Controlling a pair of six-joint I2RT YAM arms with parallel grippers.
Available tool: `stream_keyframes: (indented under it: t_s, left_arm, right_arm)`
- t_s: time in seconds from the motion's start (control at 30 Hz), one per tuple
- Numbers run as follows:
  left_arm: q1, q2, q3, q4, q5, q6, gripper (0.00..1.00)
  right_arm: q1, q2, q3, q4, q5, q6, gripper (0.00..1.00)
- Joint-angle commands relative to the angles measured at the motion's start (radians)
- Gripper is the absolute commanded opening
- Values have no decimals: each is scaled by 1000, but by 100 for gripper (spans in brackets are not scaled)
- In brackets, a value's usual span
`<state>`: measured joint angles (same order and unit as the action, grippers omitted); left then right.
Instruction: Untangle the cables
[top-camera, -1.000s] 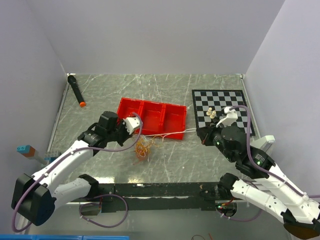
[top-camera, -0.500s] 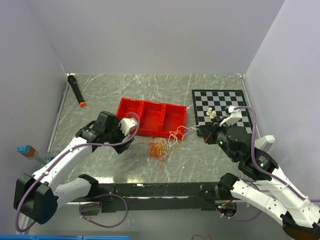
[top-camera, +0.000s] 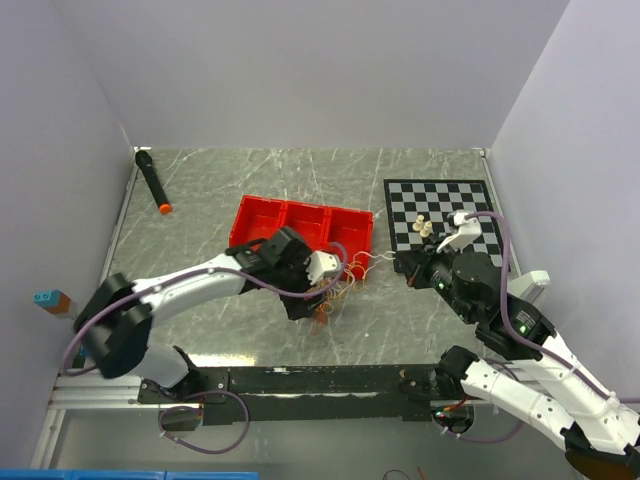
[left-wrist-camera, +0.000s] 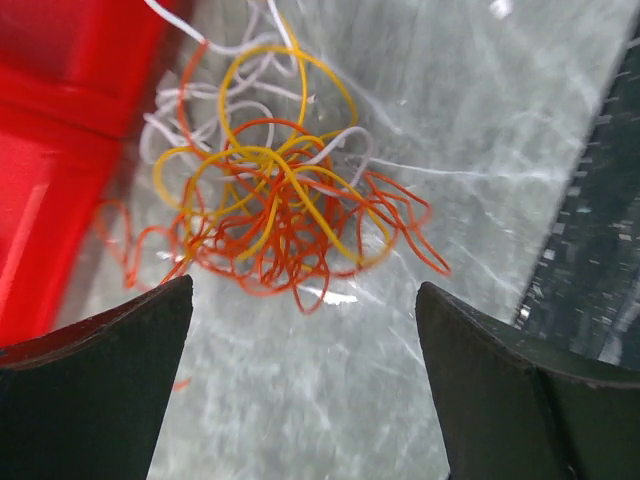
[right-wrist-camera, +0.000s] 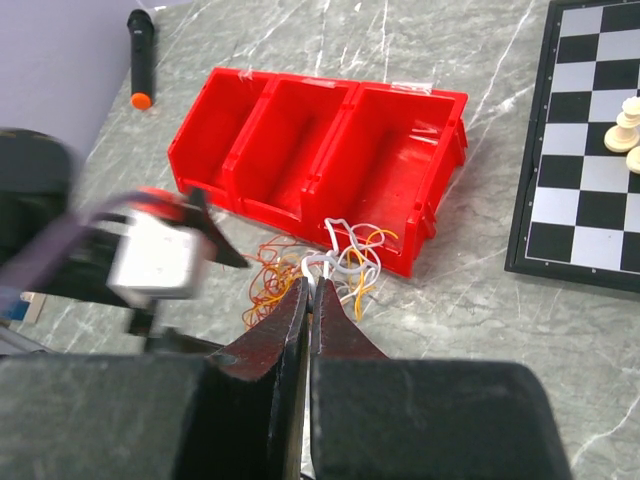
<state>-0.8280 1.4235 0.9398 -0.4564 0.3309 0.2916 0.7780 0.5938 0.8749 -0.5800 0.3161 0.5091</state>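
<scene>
While a black microphone (top-camera: 152, 181) lies at the far left of the worktop (top-camera: 300, 170), the left end effector (left-wrist-camera: 300, 295) hovers with its fingers spread wide over the cables (left-wrist-camera: 280, 200). These form a small knot of orange, yellow and white strands resting on the worktop just near of the red tray (top-camera: 300, 222), below its middle and right-hand compartments. Some of the white loops lie against the tray's near wall. To the right, the right end effector (right-wrist-camera: 310, 283) has its fingers pressed together, apparently pinching a single white strand that trails out of the knot. Farther right, chess pieces (top-camera: 424, 227) stand on the near left part of a chessboard (top-camera: 450, 200). The main risk appears to lie in the left arm's next grasp. If the wide-open fingers come down around the whole clump rather than one strand, pulling the arms apart would probably draw the knot tighter instead of loosening it. The white strand is very thin and could slip from the right arm's pinch under tension. Loops resting against the tray wall might snag and drag the tray along. A long pull to the right could also sweep the arm or the strands into the chess pieces and topple them.
</scene>
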Motion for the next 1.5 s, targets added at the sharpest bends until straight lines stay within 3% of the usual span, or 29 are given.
stream_keyframes:
  t_s: [0.0,0.2,0.27,0.4,0.53,0.8,0.93,1.03,1.23,1.47]
  left_arm:
    - [-8,95,54,105,-78,-32,97]
    - [-11,164,36,206,-55,-43,99]
    - [-14,184,21,231,-46,-28,80]
    - [-17,166,-33,249,-52,-5,25]
    - [-19,111,-79,231,-79,14,1]
    - [38,-86,-104,-19,-133,128,1]
    - [203,-176,-137,-167,-75,243,1]
    - [392,-230,-137,-284,39,366,1]
    - [539,-304,-232,-269,-75,455,1]
    - [552,-299,-231,-271,-58,437,1]
  right_arm:
    - [-2,-31,-16,26,9,16,0]
    - [-2,-37,-34,19,-3,31,0]
    - [-2,-34,-33,14,-5,32,0]
    - [-2,-38,-13,-6,5,19,0]
    - [-2,-43,25,-27,34,-3,0]
    - [-2,-40,162,-104,139,-61,0]
    - [-2,-51,214,-133,196,-90,0]
    - [-3,-51,248,-155,222,-104,0]
    - [-3,-57,311,-205,288,-127,0]
    - [-2,-63,393,-238,342,-155,0]
